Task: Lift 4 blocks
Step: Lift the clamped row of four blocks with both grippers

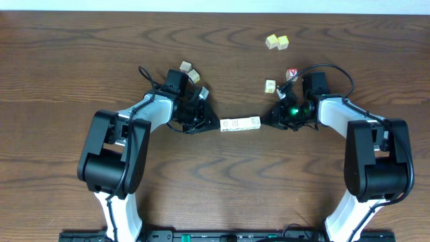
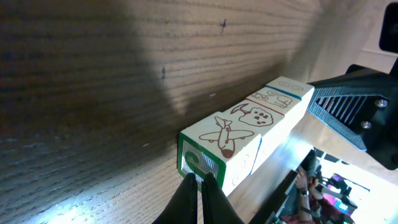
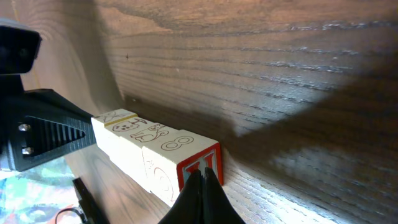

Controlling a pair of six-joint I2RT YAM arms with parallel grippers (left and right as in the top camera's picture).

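Observation:
Several cream-white blocks (image 1: 240, 124) lie end to end in a short row at the table's middle. My left gripper (image 1: 216, 126) is shut, with its tips against the row's left end. My right gripper (image 1: 264, 122) is shut too, its tips against the right end. In the left wrist view the left gripper (image 2: 200, 177) touches the green-framed end face, just under the airplane block (image 2: 224, 137). In the right wrist view the right gripper (image 3: 202, 174) presses the red-framed end face of the block marked 8 (image 3: 174, 144). I cannot tell whether the row is off the wood.
Two pale yellow cubes (image 1: 277, 42) sit at the back right. A red-faced cube (image 1: 291, 73) and a cream cube (image 1: 270, 85) lie just behind the right gripper. Two more cubes (image 1: 189, 70) rest behind the left arm's wrist.

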